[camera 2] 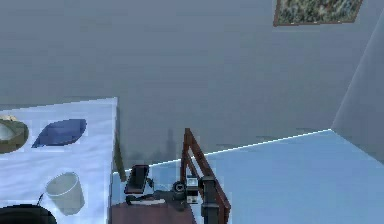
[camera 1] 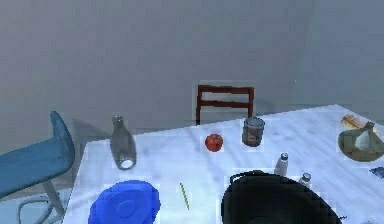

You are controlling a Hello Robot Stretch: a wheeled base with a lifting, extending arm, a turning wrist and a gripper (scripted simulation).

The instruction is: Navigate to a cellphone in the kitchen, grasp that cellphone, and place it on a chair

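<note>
A small dark flat slab (camera 2: 138, 178), shaped like a cellphone, stands at the far end of my gripper (camera 2: 152, 190), just above the brown seat of a wooden chair (camera 2: 196, 160) at the arm side view's bottom middle. I cannot tell whether the gripper holds the slab or whether it touches the seat. The arm's dark bar (camera 2: 212, 208) rises beside the chair's backrest, with the two white squares (camera 2: 197, 188) at its end. A second wooden chair (camera 1: 224, 103) stands behind the white table (camera 1: 160, 160) in the forward view.
On the table are a clear bottle (camera 1: 122, 143), blue plate (camera 1: 124, 203), red apple (camera 1: 213, 142), can (camera 1: 254, 131), black pan (camera 1: 275, 200) and white cup (camera 2: 65, 192). A blue chair (camera 1: 40, 160) stands at the table's left. Open floor (camera 2: 300, 175) lies beyond the chair.
</note>
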